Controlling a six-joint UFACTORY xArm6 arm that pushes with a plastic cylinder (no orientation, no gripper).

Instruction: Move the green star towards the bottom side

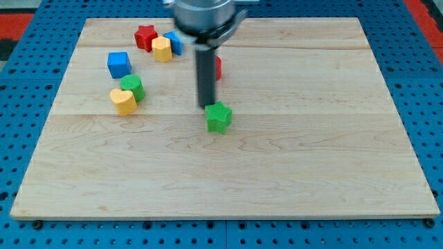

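Note:
The green star (219,117) lies near the middle of the wooden board (291,159). My tip (207,105) stands just above and slightly left of it in the view, touching or almost touching its top-left edge. The dark rod rises from there to the view's top and hides part of a red block (217,68) behind it.
At the view's upper left lie a red star (145,37), a yellow block (162,50), a blue block (174,42) partly hidden by the arm, a blue cube (118,65), a green block (131,88) and a yellow block (123,101).

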